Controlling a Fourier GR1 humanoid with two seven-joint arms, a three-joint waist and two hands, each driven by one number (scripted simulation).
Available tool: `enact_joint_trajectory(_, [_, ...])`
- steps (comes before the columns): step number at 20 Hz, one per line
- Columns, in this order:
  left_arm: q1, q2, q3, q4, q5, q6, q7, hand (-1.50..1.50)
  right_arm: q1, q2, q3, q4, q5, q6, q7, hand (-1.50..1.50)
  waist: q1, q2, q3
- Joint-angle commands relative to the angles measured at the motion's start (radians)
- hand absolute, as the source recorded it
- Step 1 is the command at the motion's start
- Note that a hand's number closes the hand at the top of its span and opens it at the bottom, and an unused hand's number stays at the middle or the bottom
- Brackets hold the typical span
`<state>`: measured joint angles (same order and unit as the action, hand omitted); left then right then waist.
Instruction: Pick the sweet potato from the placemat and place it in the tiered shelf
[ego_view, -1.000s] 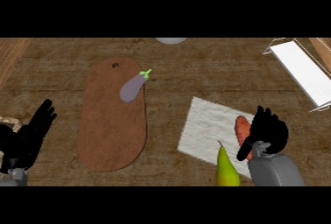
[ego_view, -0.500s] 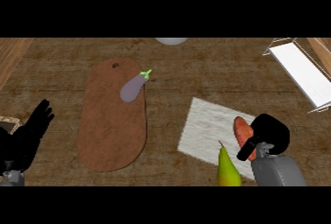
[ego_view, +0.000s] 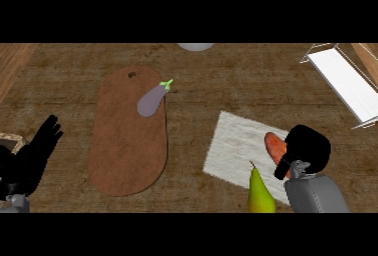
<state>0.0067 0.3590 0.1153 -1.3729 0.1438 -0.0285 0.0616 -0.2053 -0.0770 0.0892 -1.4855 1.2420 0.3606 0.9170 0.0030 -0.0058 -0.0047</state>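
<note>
Curling right hand (ego_view: 306, 147) fingers onto sweet potato (ego_view: 275, 146), grasp unclear; risks slipping off placemat (ego_view: 236, 145) toward pear (ego_view: 259, 192).

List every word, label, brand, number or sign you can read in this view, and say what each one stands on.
None: no readable text shows anywhere.
The sweet potato, placemat, eggplant, cutting board, pear and tiered shelf are all unmarked.
The right hand and left hand carry no lettering either.
</note>
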Motion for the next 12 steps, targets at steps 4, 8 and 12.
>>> enact_joint_trajectory(4, [-0.065,-0.018,-0.027,-0.004,-0.019,0.009,0.029,0.0,-0.398,-0.016,-0.245,0.25,0.008,-0.146,0.127,1.5,0.043,0.025,0.006])
enact_joint_trajectory(8, [-0.095,-0.022,-0.029,-0.002,-0.021,0.015,0.049,0.0,-0.599,-0.064,-0.313,0.438,0.052,-0.228,0.171,1.5,0.06,0.028,0.006])
enact_joint_trajectory(12, [-0.051,-0.021,-0.033,-0.02,-0.027,0.001,0.033,0.0,-0.713,-0.105,-0.35,0.541,0.081,-0.334,0.17,1.5,0.044,0.017,0.005])
